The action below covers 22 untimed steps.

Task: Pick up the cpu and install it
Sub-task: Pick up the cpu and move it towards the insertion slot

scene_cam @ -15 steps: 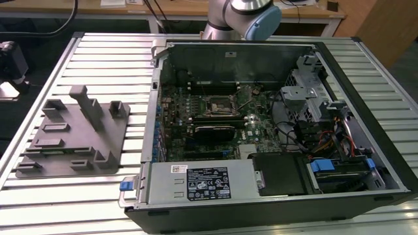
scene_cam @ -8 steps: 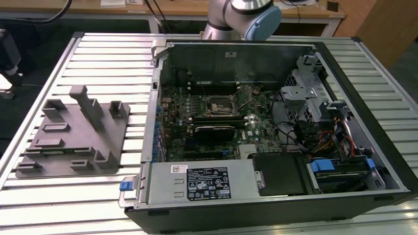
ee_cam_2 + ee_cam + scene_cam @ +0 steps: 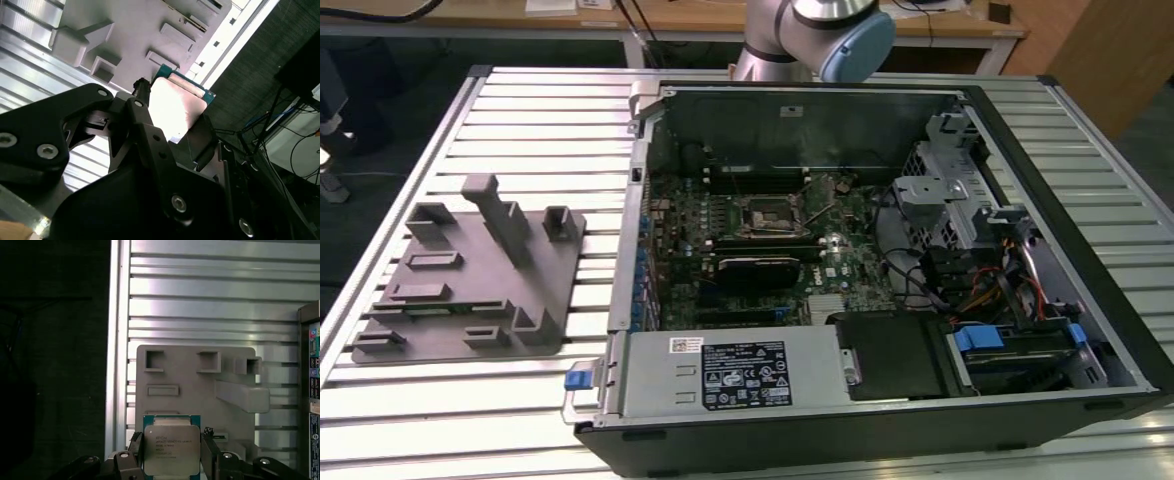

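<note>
One square, silvery, green-rimmed cpu (image 3: 172,450)

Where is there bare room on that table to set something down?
At the exterior view's left, the table's slats are bare above the grey tray and below it, near the edge. The open computer case is packed with parts.

In the first wrist view the end effector (image 3: 172,456) hangs above the grey tray (image 3: 192,402), its black fingers (image 3: 141,112) clamped on opposite edges of the cpu (image 3: 171,440). The arm's blue-capped joint (image 3: 843,40) shows in the exterior view.
</note>
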Available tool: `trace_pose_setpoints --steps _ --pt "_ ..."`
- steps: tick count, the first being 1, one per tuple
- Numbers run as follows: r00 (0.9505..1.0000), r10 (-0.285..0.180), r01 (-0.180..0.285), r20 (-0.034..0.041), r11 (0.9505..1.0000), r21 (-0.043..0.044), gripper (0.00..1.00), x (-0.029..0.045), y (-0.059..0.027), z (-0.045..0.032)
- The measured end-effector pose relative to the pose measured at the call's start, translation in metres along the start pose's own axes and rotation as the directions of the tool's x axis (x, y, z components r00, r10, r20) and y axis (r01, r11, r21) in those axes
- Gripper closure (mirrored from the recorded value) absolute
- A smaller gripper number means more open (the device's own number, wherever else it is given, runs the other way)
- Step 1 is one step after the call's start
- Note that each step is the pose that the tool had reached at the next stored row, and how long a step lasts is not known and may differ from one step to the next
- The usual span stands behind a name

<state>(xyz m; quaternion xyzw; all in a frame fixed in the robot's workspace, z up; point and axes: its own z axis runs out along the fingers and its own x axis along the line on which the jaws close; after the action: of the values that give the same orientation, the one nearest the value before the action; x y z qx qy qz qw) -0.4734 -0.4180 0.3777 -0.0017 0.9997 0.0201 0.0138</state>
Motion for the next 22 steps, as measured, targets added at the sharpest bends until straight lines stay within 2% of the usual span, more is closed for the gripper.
trace_pose_setpoints --steps 4,12,22 --pt "1.0000 0.000 0.000 0.0000 1.0000 -0.0001 0.46 -0.0005 0.0003 -0.0078" --pt "1.0000 0.000 0.000 -0.0001 1.0000 0.0000 0.46 -0.0023 0.0002 -0.0084" --pt "1.0000 0.000 0.000 0.0000 1.0000 -0.0001 0.46 -0.0195 0.0003 -0.0078"
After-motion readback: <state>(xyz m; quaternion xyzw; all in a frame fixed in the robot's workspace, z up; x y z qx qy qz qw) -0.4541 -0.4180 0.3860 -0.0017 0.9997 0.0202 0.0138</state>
